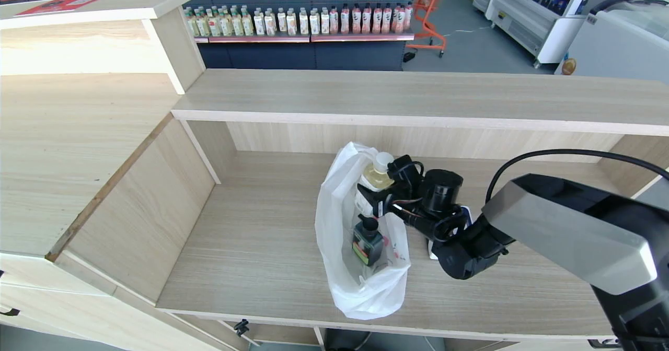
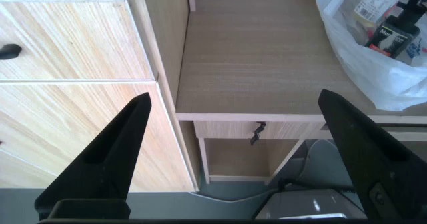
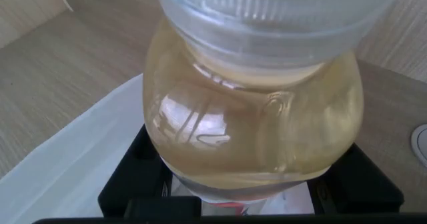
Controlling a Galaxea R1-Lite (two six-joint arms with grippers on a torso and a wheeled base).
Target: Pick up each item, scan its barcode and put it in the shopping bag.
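Right tool pinching white-capped yellow bottle at shopping bag mouth, just above dark green bottle inside. Bagging step, by my reading. Next: lower into bag, then release. Left tool spread, well clear of bag.

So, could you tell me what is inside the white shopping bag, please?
A dark green bottle stands inside the shopping bag; the right gripper holds a yellow-liquid bottle at its mouth. The bag's bottom is hidden by folds.
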